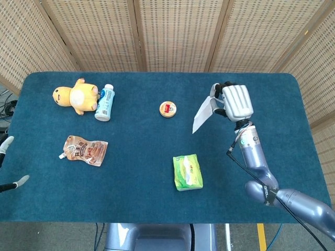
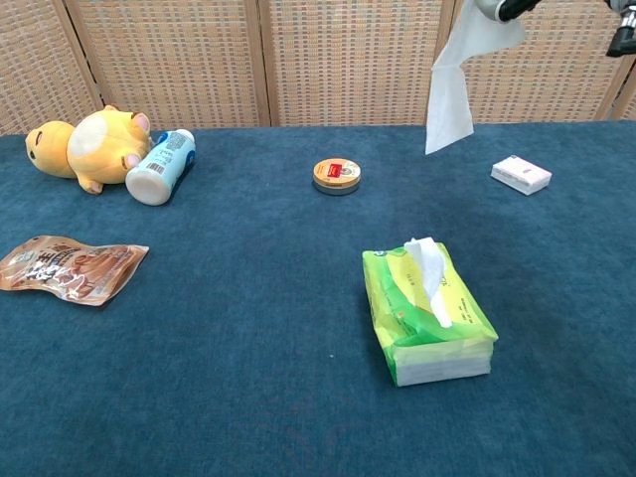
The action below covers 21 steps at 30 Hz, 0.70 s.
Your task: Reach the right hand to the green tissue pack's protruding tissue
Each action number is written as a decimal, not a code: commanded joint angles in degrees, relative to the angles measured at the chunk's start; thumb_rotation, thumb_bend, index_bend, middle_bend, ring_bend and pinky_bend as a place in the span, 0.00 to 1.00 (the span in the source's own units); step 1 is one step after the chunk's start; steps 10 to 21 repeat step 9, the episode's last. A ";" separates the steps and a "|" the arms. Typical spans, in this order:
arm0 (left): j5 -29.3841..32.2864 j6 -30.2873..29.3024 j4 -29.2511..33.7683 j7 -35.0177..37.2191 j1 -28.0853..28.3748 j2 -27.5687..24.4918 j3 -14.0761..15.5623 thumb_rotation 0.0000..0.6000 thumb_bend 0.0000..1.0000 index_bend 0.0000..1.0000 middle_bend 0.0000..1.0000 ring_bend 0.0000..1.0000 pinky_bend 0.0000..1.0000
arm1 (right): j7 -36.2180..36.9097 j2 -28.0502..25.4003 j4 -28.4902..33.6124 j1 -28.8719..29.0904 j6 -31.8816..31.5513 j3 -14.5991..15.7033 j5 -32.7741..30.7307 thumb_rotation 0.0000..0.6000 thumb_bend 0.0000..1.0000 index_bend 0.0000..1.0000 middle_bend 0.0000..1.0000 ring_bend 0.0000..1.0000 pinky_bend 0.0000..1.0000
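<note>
The green tissue pack (image 1: 187, 172) lies flat near the table's front, and a fresh white tissue (image 2: 429, 270) sticks up from its slot. High above the table's back right, my right hand (image 1: 233, 101) pinches a loose white tissue (image 1: 202, 115) that hangs free of the pack. The chest view cuts off most of that hand at the top edge, and the hanging tissue (image 2: 457, 72) dangles below it. Of my left hand (image 1: 6, 162), only two spread fingertips show at the far left edge, holding nothing.
A yellow plush toy (image 1: 75, 95) and a white bottle (image 1: 104, 102) lie at the back left. A brown pouch (image 1: 86, 149) is at the front left, a round tin (image 1: 167, 109) sits mid-table, and a small white box (image 2: 521, 174) at the right.
</note>
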<state>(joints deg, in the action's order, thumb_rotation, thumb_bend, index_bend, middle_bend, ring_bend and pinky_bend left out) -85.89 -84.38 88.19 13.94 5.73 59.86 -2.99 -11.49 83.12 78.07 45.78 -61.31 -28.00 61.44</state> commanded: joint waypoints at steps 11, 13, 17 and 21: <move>1.11 1.52 -0.76 2.03 0.53 -0.45 -0.36 1.00 0.00 0.00 0.00 0.00 0.00 | -1.39 11.06 -13.04 5.30 9.17 -2.56 -17.72 1.00 0.68 0.65 0.59 0.49 0.54; 1.11 1.52 -0.76 2.03 0.53 -0.45 -0.36 1.00 0.00 0.00 0.00 0.00 0.00 | -1.39 11.06 -13.04 5.30 9.17 -2.56 -17.72 1.00 0.68 0.65 0.59 0.49 0.54; 1.11 1.52 -0.76 2.03 0.53 -0.45 -0.36 1.00 0.00 0.00 0.00 0.00 0.00 | -1.39 11.06 -13.04 5.30 9.17 -2.56 -17.72 1.00 0.68 0.65 0.59 0.49 0.54; 1.11 1.52 -0.76 2.03 0.53 -0.45 -0.36 1.00 0.00 0.00 0.00 0.00 0.00 | -1.39 11.06 -13.04 5.30 9.17 -2.56 -17.72 1.00 0.68 0.65 0.59 0.49 0.54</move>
